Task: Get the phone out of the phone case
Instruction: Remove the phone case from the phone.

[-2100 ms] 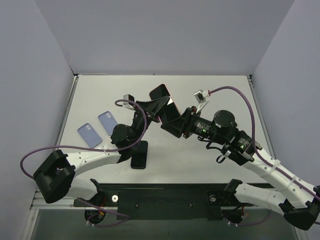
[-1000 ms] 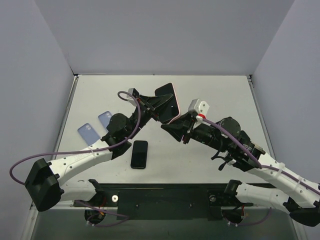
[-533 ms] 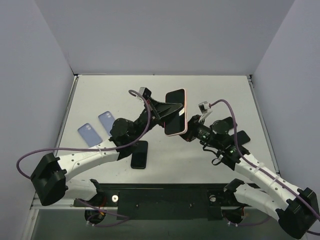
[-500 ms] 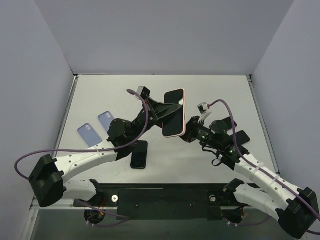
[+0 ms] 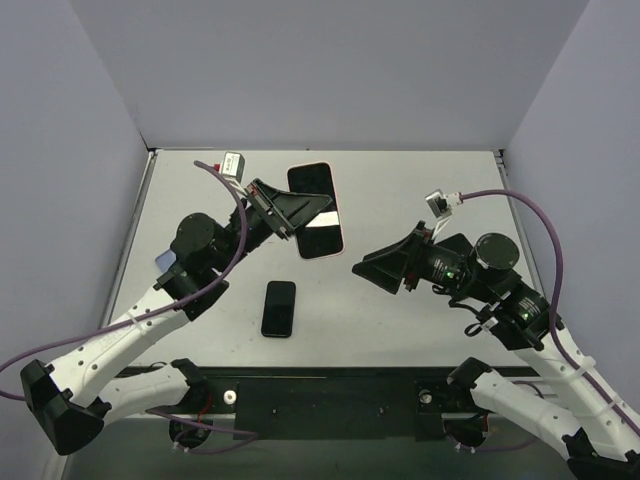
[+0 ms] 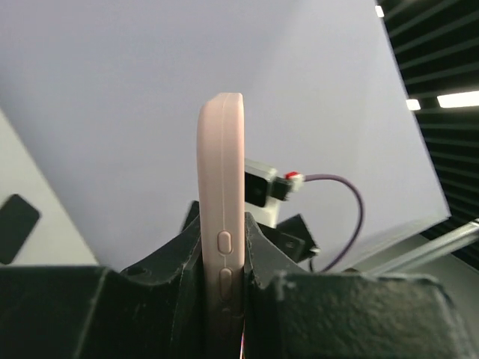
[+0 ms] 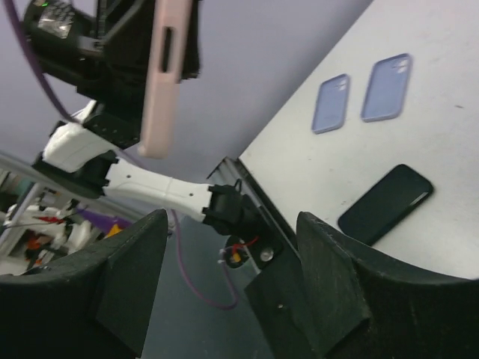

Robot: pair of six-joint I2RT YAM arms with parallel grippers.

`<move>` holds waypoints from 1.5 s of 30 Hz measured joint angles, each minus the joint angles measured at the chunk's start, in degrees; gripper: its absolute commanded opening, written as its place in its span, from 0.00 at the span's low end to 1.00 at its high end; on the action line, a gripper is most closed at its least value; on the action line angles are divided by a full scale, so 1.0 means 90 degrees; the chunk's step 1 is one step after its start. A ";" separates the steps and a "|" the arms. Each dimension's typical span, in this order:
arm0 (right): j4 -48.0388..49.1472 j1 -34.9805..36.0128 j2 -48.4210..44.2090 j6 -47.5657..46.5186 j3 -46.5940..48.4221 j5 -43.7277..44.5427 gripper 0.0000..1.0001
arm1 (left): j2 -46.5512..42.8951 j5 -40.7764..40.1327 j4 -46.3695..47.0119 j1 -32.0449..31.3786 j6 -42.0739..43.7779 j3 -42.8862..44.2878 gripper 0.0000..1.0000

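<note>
Clamping the pink rubbery-cased black phone [image 5: 320, 238] aloft, the left gripper [image 6: 222, 258] seemingly offers it to the right gripper [image 5: 365, 270], gaping empty nearby.

A flat, matt, pale grey table top [image 5: 440, 190] fills the middle. Plain lavender-grey walls close it in on three sides: a back wall [image 5: 330, 70] at its far edge, and a left wall [image 5: 60, 150] and a right wall [image 5: 590, 130] along its sides. A black base plate [image 5: 330, 395] runs along its near edge. High above it, white strip lights [image 6: 458, 99] glow on a dark ribbed ceiling [image 6: 441, 37].
</note>
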 measured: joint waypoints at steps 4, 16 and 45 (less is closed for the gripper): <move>0.0529 0.0073 0.0437 0.0573 0.0141 -0.0663 0.60 | 0.0061 -0.0039 -0.0682 0.0175 0.0449 0.0056 0.00; 0.1450 0.0087 0.1554 0.1253 0.0566 -0.1411 0.17 | 0.0253 0.0112 -0.1022 0.0257 0.0495 0.0177 0.00; -0.1503 0.2305 0.2288 -0.4918 0.2759 0.2875 0.00 | 0.0831 0.2205 0.1056 0.0811 -0.3281 -0.0248 0.00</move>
